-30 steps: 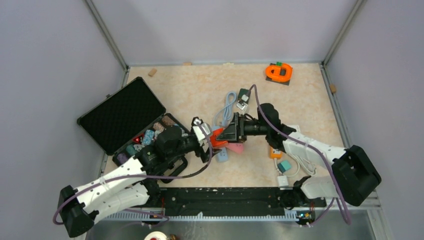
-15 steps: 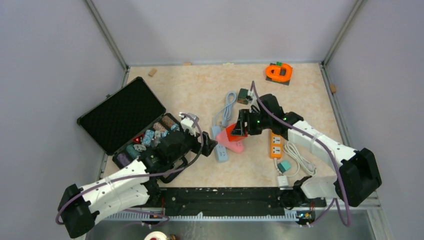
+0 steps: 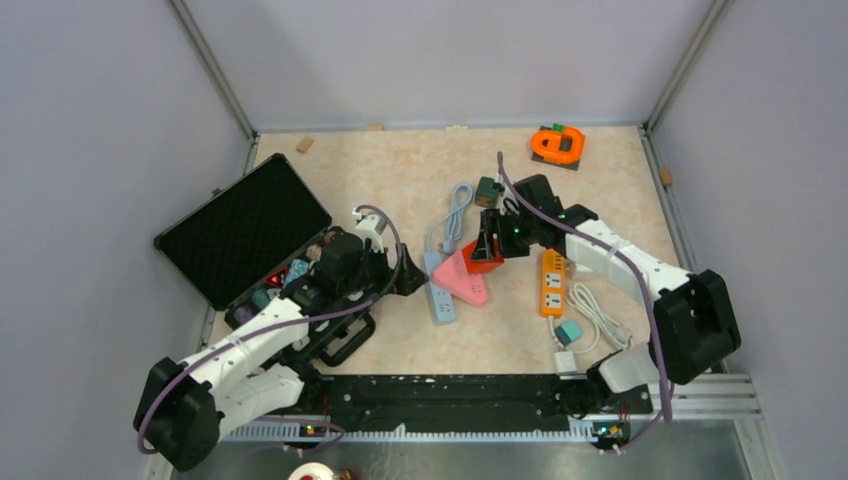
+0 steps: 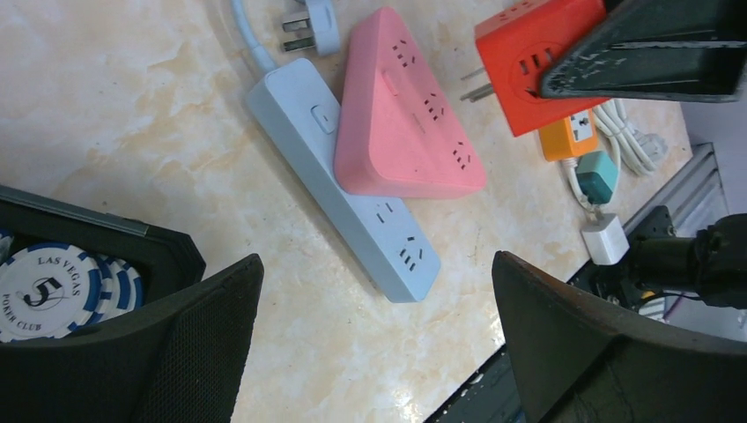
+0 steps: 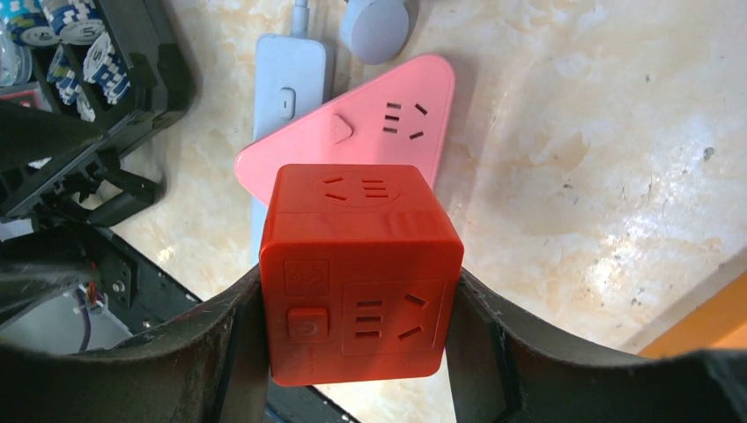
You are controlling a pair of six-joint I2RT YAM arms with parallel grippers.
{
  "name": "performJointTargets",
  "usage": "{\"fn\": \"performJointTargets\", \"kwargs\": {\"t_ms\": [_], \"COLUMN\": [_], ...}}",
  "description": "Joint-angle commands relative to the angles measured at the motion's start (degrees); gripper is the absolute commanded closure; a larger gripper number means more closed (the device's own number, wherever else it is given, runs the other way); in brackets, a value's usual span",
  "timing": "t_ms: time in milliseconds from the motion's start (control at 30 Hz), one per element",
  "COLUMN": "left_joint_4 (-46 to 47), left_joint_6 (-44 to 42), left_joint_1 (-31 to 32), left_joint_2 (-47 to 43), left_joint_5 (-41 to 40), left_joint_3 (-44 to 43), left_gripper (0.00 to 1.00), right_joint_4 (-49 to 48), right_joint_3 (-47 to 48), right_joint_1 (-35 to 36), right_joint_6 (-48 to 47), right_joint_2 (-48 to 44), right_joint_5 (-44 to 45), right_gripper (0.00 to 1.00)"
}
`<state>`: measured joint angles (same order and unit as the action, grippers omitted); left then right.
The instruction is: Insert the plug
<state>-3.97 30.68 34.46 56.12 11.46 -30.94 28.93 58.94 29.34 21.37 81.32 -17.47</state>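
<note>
A red cube plug (image 5: 361,282) sits squeezed between my right gripper's (image 5: 361,304) fingers, with socket faces toward the camera. In the left wrist view the red cube plug (image 4: 539,66) hangs above the table with its metal prongs pointing left. Below it lies the pink triangular socket block (image 3: 462,281), which leans on the light blue power strip (image 3: 440,293). My left gripper (image 3: 408,278) stands wide open and holds nothing, just left of the blue strip (image 4: 343,172). From above, the red plug (image 3: 483,255) is over the pink block's far corner.
An open black case (image 3: 245,230) with poker chips (image 4: 40,286) lies at the left. An orange power strip (image 3: 552,283), a white cable with a teal plug (image 3: 568,333) and a white charger sit right of centre. An orange object (image 3: 558,145) stands at the back right.
My left gripper has drawn back to the left. The right gripper has kept the plug and carried it a little right and away.
</note>
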Motion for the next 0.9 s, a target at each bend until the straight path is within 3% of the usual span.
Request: {"fn": "performJointTargets", "kwargs": {"t_ms": [0, 300, 867], "left_joint_4": [-1.0, -5.2, -22.0], "left_joint_6": [0.5, -2.4, -8.4], "left_joint_1": [-1.9, -4.4, -4.6], "left_joint_2": [0.8, -1.1, -7.3], "left_joint_5": [8.4, 8.6, -1.2], "left_joint_3": [-3.7, -4.4, -8.9], "left_gripper": [0.01, 0.01, 0.01], "right_joint_4": [-1.8, -3.9, -4.4], "right_joint_3": [5.0, 7.2, 8.0], "right_joint_1": [-0.9, -2.6, -4.0], "right_joint_6": [-2.2, -3.1, -5.6], "right_joint_2": [2.9, 7.7, 12.5], "right_joint_5": [-1.4, -4.2, -3.4], "right_gripper": [1.00, 1.00, 1.00]}}
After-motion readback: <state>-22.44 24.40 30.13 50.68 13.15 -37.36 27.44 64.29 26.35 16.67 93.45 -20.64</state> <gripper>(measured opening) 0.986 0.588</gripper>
